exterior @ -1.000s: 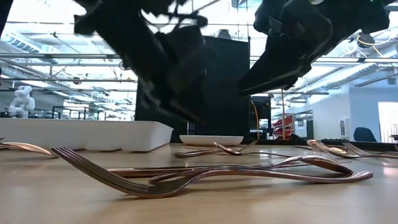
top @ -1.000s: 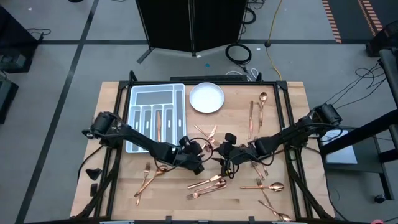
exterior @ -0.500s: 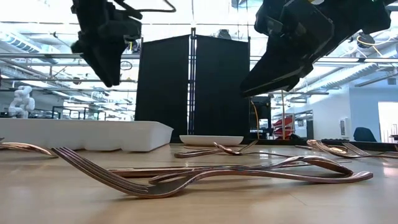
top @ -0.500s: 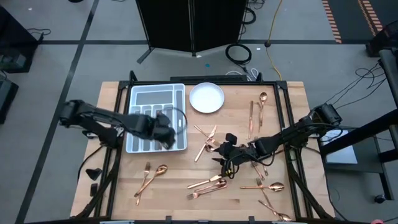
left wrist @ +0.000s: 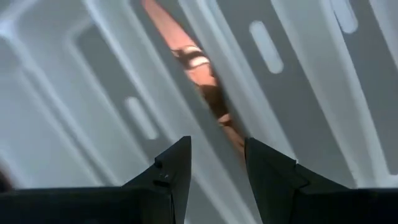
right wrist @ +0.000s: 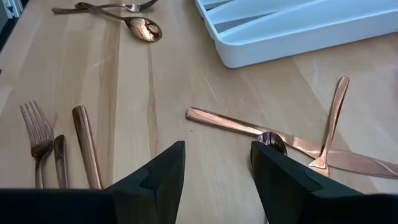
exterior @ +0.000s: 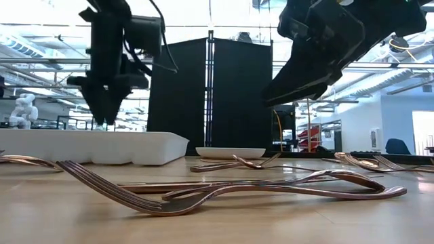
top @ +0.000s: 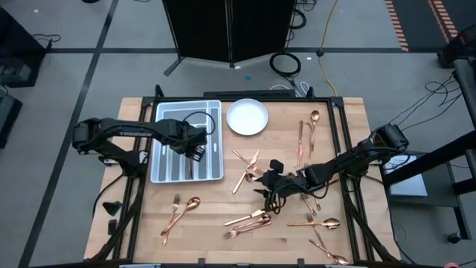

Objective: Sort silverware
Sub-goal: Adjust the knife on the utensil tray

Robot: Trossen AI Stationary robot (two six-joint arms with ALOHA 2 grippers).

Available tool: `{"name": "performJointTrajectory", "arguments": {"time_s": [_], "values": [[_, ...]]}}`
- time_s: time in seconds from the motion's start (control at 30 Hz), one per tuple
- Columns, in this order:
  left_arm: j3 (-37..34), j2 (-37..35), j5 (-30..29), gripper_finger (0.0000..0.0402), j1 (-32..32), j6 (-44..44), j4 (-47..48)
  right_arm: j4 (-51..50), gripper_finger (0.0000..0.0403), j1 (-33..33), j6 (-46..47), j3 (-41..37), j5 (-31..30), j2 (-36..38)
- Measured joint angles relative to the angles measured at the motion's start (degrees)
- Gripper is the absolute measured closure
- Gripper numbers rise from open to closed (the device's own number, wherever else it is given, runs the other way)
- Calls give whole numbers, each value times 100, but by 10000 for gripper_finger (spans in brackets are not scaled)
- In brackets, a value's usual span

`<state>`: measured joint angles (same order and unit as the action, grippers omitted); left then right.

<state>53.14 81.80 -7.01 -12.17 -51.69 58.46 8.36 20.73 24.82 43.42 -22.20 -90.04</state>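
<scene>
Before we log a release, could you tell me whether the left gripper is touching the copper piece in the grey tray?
Apart: in the left wrist view, the open left gripper hangs above the copper piece.

Your silverware [top: 256, 218]: slim copper forks, spoons, knives, all lying flat, mostly scattered loose across tabletop. One piece [left wrist: 198, 68] already lies lengthwise in tray slot. Fork-spoon pair [top: 178, 212] sits front left; crossed pieces [right wrist: 292, 140] mid-table; spoon [top: 314, 119] far right.

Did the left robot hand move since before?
Yes. The left gripper went from the table's middle to above the grey tray, where a copper piece lies.
</scene>
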Motion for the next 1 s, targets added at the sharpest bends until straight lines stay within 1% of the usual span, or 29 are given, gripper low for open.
{"name": "performJointTrajectory", "arguments": {"time_s": [0.13, 0.33, 0.67, 1.0], "values": [[-294, -2, 410, 259, -61, -28, -612, -12, 229, 0, -3, 0, 2, 0], [-630, -2, 390, 259, -17, -326, -780, -44, 229, 0, -12, 0, 2, 0], [-1195, 132, 535, 259, 170, -647, -1658, -56, 229, 0, -22, 0, 2, 0], [-1200, 597, 529, 259, 175, -648, -1775, -89, 229, -1, -22, 0, 0, 0]]}}
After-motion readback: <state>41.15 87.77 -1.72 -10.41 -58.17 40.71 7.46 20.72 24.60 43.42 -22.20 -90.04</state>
